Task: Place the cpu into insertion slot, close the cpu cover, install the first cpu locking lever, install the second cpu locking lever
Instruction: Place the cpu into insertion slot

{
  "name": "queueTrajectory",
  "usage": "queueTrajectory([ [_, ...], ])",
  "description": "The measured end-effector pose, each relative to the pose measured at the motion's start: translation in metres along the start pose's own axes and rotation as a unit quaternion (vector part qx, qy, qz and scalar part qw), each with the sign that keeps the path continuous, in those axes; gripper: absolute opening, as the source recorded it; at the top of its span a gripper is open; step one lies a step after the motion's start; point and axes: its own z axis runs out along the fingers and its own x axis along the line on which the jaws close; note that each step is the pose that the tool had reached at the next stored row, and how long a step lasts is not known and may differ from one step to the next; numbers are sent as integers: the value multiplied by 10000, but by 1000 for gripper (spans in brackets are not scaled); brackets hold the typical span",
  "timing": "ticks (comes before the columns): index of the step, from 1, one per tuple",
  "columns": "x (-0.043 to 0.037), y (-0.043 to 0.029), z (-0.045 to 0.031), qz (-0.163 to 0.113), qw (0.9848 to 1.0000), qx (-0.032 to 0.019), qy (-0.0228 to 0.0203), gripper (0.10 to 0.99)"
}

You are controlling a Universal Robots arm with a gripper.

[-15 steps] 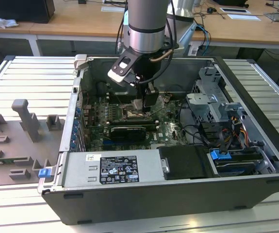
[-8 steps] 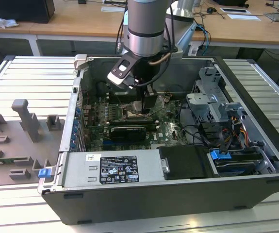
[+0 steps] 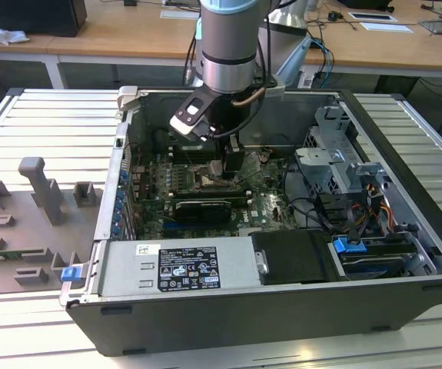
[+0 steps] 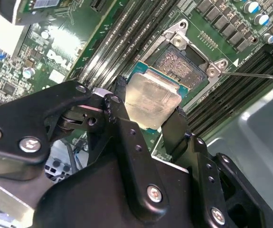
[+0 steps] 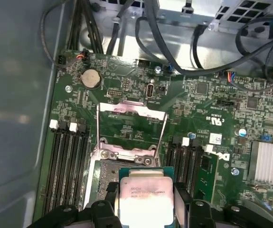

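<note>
Pinching the cpu (image 4: 151, 95) by two opposite edges, the hand (image 4: 148, 102) holds it flat, partly over the near edge of the insertion slot (image 4: 180, 64) and not yet seated. The cpu cover (image 5: 131, 108) stands swung open on the slot's far side. The cpu looks light, thin and stiff, probably with delicate contacts underneath, so an edge-only hold suits it.

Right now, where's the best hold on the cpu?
Probably by two opposite edges, coming from above. The cpu is a thin flat square lying face up, so only its rim offers purchase. The gripper is shut on it that way, close to the slot.
</note>
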Motion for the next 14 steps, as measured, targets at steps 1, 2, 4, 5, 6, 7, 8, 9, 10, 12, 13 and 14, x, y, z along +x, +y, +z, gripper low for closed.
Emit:
queueTrajectory([
  [1, 4, -2, 26, 107, 9999, 1, -5, 545],
  [2, 11, -2, 36, 159, 9999, 1, -9, 545],
  [4, 34, 1, 42, 180, 9998, 1, -9, 545],
  [5, 53, 4, 44, 180, 9998, 1, -9, 545],
  [6, 62, 5, 45, 180, 9998, 1, -9, 545],
  [7, 71, 6, 45, 180, 9998, 1, -9, 545],
  [8, 89, 8, 47, 180, 9998, 1, -9, 545],
  [9, 101, 10, 49, 183, 9998, 1, -10, 545],
  [10, 106, 9, 51, 200, 9998, 1, -11, 545],
  [12, 118, 6, 61, 286, 9996, 2, -15, 545],
  [13, 124, 3, 65, 306, 9995, 2, -17, 545],
  [14, 136, -6, 71, 326, 9995, 2, -18, 545],
])
